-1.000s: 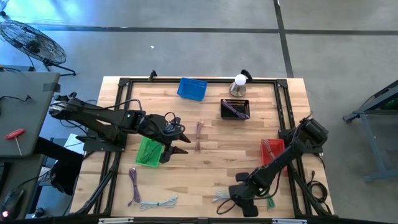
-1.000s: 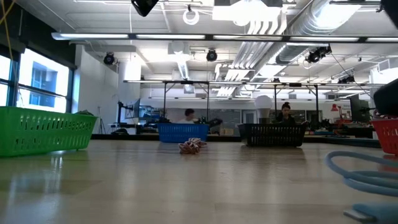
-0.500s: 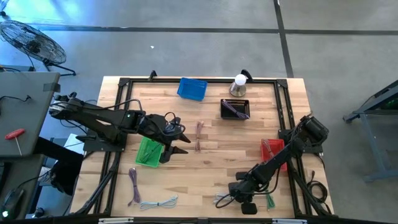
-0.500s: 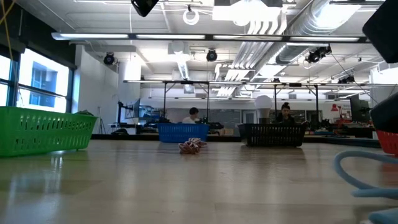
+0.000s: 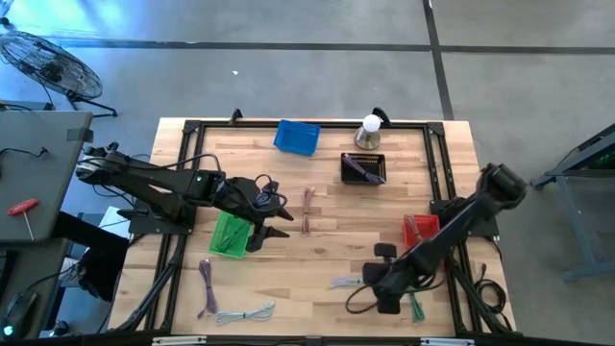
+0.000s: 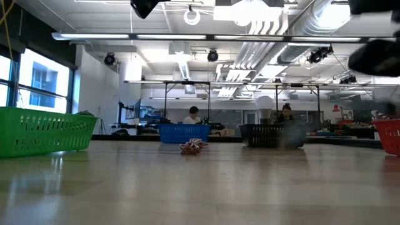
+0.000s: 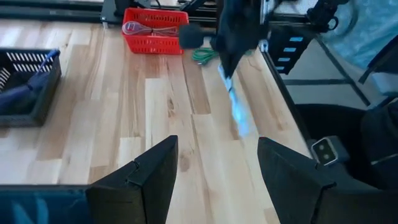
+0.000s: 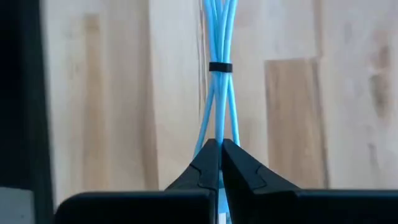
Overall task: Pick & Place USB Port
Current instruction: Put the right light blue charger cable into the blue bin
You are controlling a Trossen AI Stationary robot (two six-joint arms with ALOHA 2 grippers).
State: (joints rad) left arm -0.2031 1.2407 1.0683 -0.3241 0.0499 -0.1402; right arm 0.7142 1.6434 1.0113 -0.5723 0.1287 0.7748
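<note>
Cable bundle [image 8: 219, 74], thin light-blue strands cinched by a black tie, is pinched between the closed black fingers of the right gripper [image 8: 219, 163] above the pale wood-plank table [image 8: 298, 112], near its front edge by the red mesh basket [image 5: 419, 231]. Both wrist views show the grip. The left gripper [image 7: 216, 169], fingers spread apart, hovers beside the green basket [image 5: 230, 234].

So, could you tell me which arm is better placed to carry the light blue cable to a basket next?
The right: its gripper is already shut on the light blue cable. The left gripper is open near the green basket.
</note>
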